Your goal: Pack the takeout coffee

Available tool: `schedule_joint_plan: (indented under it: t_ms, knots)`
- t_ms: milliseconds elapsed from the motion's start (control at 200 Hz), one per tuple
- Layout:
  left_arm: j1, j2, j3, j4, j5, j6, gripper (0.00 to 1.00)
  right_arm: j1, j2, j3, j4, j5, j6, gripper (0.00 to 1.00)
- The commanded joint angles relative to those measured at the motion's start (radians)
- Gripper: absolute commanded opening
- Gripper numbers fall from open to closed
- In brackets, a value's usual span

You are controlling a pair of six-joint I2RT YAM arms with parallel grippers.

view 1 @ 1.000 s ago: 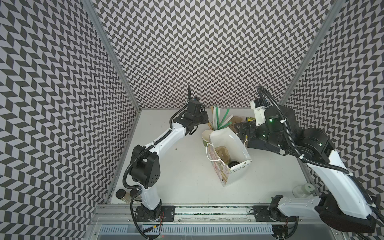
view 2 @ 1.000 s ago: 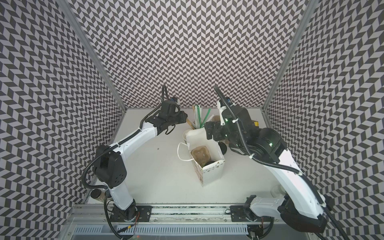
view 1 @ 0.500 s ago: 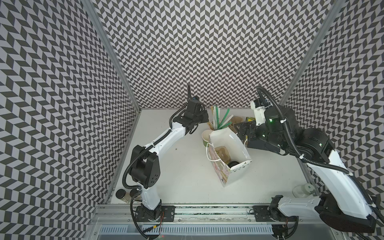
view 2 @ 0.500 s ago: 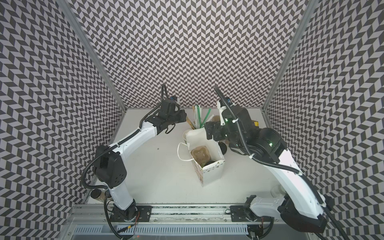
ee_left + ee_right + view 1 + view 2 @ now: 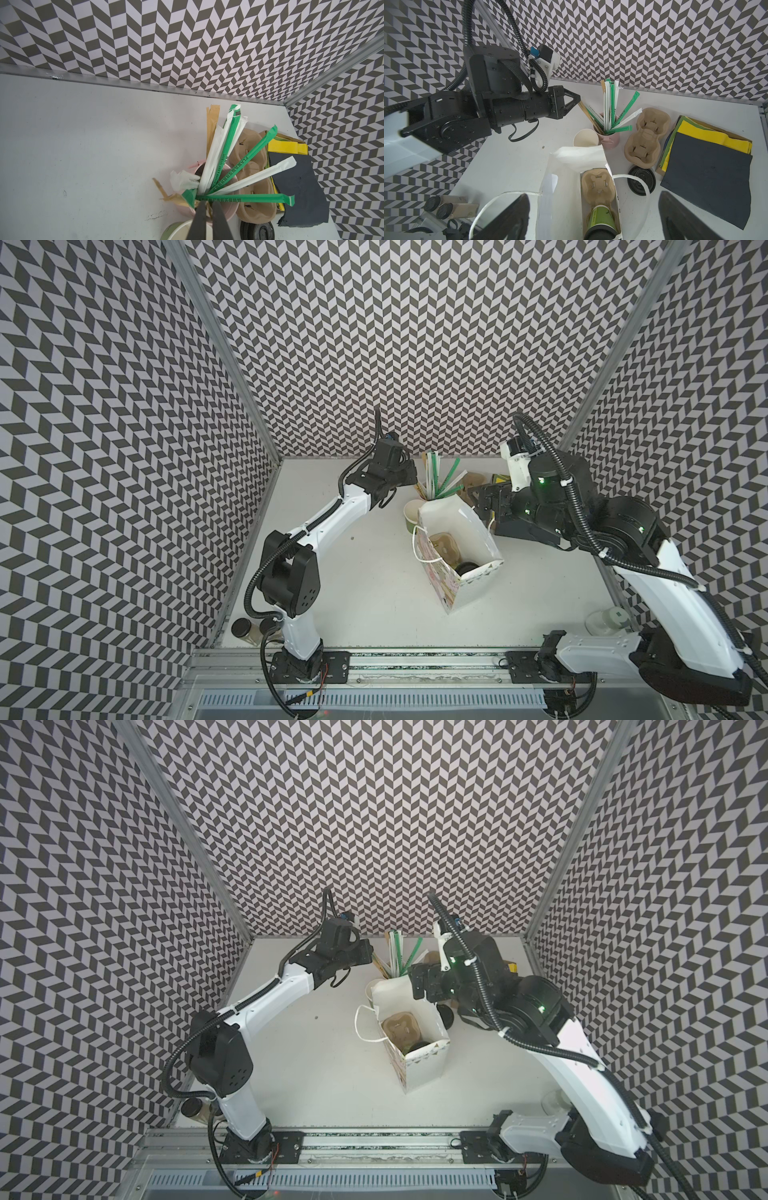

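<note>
Two grippers frame a takeout order on a white table. Nearest, the right gripper (image 5: 593, 194) hangs with its jaws spread wide over the open mouth of a white paper bag (image 5: 566, 187), gripping nothing. Directly below and between those jaws, the lidded green coffee cup (image 5: 601, 218) stands inside the bag, seated in one pocket of a brown pulp carrier (image 5: 598, 187). Just outside the bag, off one jaw, a spare black lid (image 5: 641, 184) lies flat on the table. Beyond the bag's far edge stand an open green cup (image 5: 585, 138) and, touching it, a pink cup (image 5: 610, 139) of wrapped straws. Farthest off, the left gripper (image 5: 207, 202) has its jaws nearly together, pinching the top of a brown-wrapped straw (image 5: 587, 113) in that pink cup.
</note>
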Motion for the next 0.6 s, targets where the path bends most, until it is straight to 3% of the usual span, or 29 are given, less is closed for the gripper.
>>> schedule_joint_plan:
  t_ms: [0, 190, 305, 596]
  knots:
    - [-0.009, -0.027, 0.014, 0.014, -0.002, -0.001, 0.14, -0.003, 0.0, -0.002, 0.019, -0.003, -0.012, 0.94]
    - [-0.008, -0.026, 0.017, 0.014, -0.007, -0.003, 0.09, -0.003, 0.003, 0.005, 0.015, -0.001, -0.012, 0.94]
    - [-0.01, -0.034, 0.024, 0.017, -0.001, -0.008, 0.0, -0.002, 0.002, 0.006, 0.014, 0.0, -0.012, 0.94]
    - [-0.019, -0.066, 0.054, 0.021, -0.007, -0.01, 0.0, -0.002, -0.009, -0.005, 0.019, 0.041, 0.0, 0.94]
